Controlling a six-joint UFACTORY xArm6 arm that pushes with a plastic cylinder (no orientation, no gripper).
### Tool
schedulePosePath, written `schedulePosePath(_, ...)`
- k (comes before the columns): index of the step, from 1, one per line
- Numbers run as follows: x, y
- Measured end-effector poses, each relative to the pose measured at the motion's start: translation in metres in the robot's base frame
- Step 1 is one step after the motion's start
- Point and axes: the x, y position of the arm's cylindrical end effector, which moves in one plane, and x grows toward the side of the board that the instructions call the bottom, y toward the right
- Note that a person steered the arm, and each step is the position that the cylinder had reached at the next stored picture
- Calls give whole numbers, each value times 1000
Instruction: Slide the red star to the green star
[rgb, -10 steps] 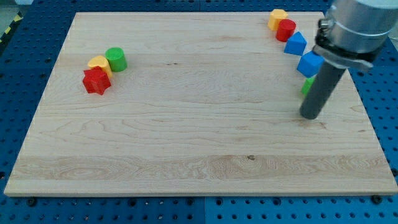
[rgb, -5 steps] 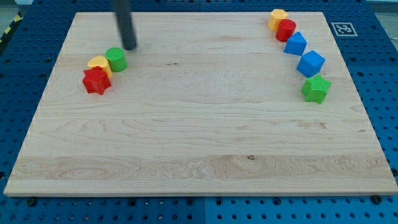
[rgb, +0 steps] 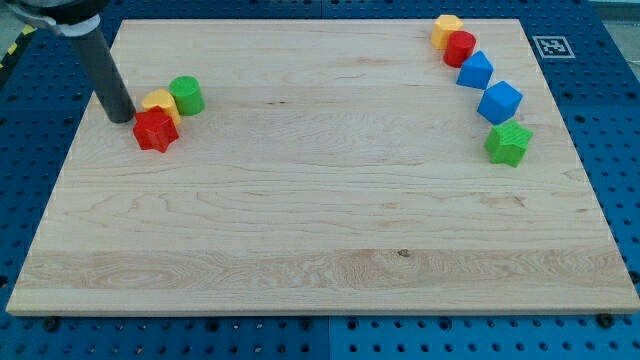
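Observation:
The red star (rgb: 155, 130) lies near the board's left edge, touching a yellow block (rgb: 158, 101) that touches a green cylinder (rgb: 186, 95). My tip (rgb: 121, 117) stands just to the left of the red star and the yellow block, very close to them. The green star (rgb: 508, 143) lies far off near the view's right edge.
Up the right side from the green star sit a blue block (rgb: 499, 102), another blue block (rgb: 475, 71), a red cylinder (rgb: 460, 48) and a yellow block (rgb: 446, 29). The wooden board (rgb: 320, 260) lies on a blue perforated table.
My tip went from beside the green star across to the left, first above the green cylinder, now down-left beside the red star. No block has moved.

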Motion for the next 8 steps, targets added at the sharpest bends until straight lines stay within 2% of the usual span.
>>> schedulePosePath(2,9,13)
schedulePosePath(5,42,86)
schedulePosePath(6,45,129)
schedulePosePath(8,90,219)
